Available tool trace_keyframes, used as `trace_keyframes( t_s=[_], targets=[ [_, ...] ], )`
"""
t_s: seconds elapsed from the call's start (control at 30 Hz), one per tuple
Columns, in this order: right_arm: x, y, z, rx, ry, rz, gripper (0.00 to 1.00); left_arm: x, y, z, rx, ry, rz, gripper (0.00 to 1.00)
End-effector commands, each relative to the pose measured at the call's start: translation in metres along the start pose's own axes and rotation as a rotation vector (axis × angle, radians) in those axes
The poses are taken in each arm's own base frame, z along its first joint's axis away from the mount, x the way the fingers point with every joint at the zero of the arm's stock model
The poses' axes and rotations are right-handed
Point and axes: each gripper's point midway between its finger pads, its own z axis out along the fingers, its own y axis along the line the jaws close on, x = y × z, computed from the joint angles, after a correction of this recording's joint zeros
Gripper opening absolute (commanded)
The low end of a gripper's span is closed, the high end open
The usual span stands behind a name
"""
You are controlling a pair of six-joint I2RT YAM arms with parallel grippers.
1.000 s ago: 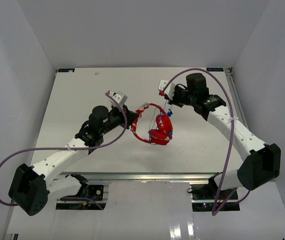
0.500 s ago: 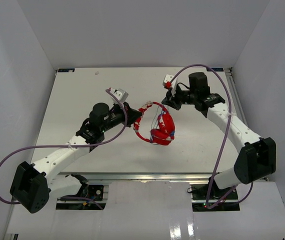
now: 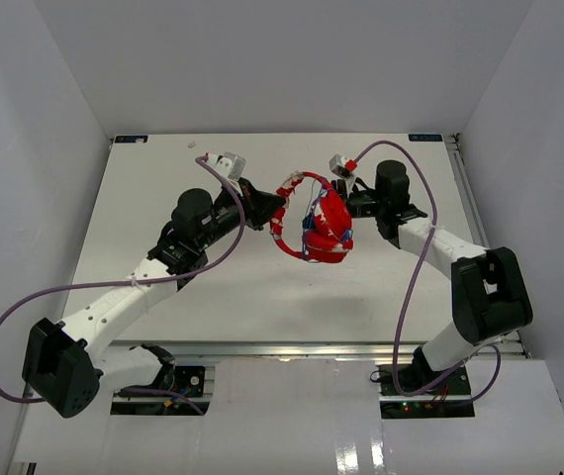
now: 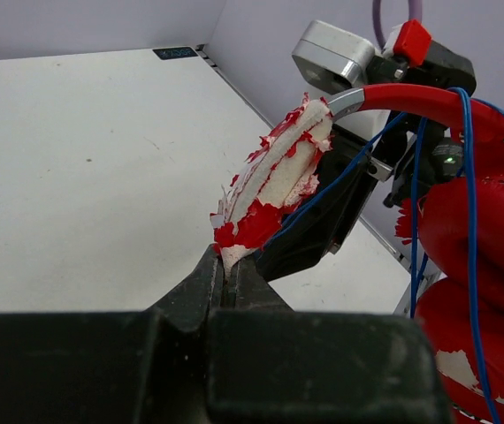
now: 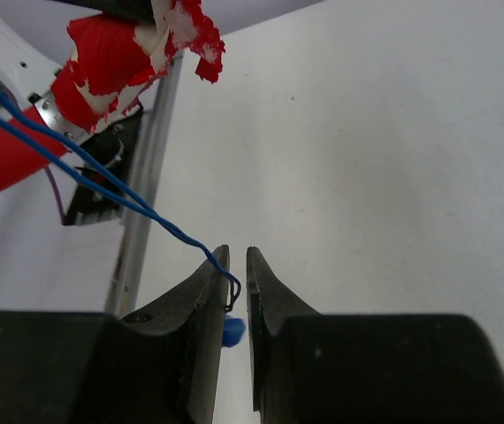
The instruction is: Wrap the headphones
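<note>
The red headphones hang in the air over the middle of the table, between my two grippers. My left gripper is shut on the flaking red-and-white headband; its jaws pinch the pad's lower end. The red ear cups hang to its right, with the thin blue cable looped over them. My right gripper sits close on the headphones' right side. In the right wrist view its jaws stand almost together on the small blue plug, and the cable runs up and left from it.
The white table is boxed in by white walls at the back and both sides. Purple robot cables loop over each arm. A metal rail runs along the table edge.
The left gripper has moved higher over the table, carrying the headphones with it. The right gripper has swung in close to the ear cups, pulling the plug end with it.
</note>
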Motion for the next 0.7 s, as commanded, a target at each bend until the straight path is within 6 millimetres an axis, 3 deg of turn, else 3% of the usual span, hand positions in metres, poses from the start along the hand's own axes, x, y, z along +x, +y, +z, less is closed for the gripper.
trace_keyframes(
  t_s=[0.0, 0.13, 0.3, 0.47, 0.67],
  targets=[
    [-0.024, 0.016, 0.003, -0.124, -0.086, 0.001, 0.2, -0.049, -0.021, 0.002, 0.036, -0.122, -0.032, 0.0],
    [-0.015, 0.016, 0.004, -0.128, -0.108, 0.03, 0.13, -0.055, -0.003, 0.003, -0.069, -0.156, -0.054, 0.0],
    [0.01, 0.015, 0.004, -0.108, -0.103, 0.097, 0.09, -0.044, 0.041, -0.001, -0.276, -0.214, -0.132, 0.0],
    [0.035, 0.013, 0.011, -0.106, -0.088, 0.191, 0.08, -0.017, 0.076, 0.004, -0.407, -0.217, -0.198, 0.0],
    [0.056, -0.006, 0.026, -0.084, -0.086, 0.369, 0.08, 0.035, 0.126, 0.002, -0.629, -0.166, -0.304, 0.0]
  ],
)
